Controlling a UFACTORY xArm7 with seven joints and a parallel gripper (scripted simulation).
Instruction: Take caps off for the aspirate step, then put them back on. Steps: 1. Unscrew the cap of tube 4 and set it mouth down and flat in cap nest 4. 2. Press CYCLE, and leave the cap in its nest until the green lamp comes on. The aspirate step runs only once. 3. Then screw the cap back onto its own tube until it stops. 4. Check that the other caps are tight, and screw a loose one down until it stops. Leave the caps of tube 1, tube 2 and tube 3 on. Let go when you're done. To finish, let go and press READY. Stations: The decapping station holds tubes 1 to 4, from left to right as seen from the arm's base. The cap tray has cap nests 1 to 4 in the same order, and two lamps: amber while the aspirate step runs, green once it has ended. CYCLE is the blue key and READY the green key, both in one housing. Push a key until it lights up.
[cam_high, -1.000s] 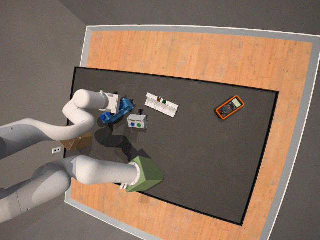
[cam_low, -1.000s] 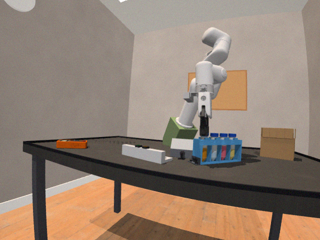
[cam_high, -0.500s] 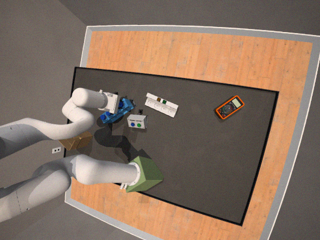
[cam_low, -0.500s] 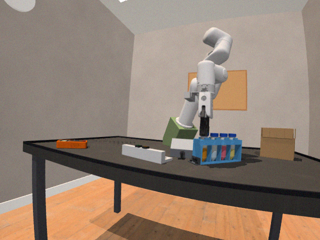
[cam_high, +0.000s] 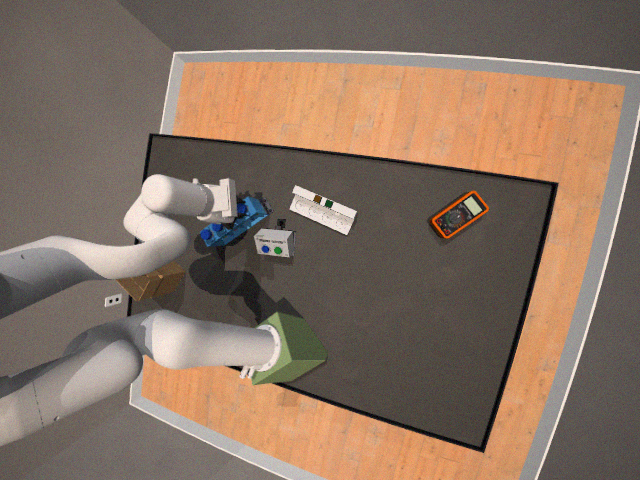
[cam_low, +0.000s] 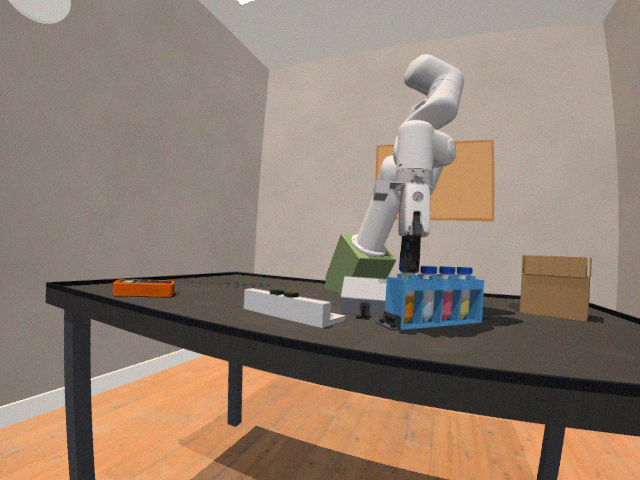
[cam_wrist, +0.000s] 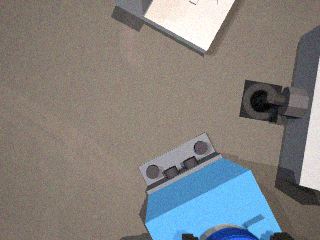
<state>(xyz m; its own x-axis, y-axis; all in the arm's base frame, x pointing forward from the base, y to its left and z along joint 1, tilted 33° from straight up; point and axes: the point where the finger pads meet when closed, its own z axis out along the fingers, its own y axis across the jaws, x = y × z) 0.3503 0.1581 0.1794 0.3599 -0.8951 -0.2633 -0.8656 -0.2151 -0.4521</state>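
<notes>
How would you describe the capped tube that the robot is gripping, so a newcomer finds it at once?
Find the blue rack on the dark table, beside the white key box. Four blue-capped tubes stand in it. The gripped tube is the end one nearest that box, with orange filling, and only its cap sits inside the black pincer.

Walls (cam_low: 129, 144) plain grey-beige. Floor (cam_low: 330, 413) orange wood planking, white skirting (cam_low: 103, 382). Dark table (cam_low: 465, 356) on dark legs. Orange board (cam_low: 465, 180) on far wall. Wall socket (cam_high: 112, 299) present.

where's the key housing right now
In the top view the key housing sits on the dark table, between the blue tube station and the white cap tray, nearer the arm's green base.
</notes>
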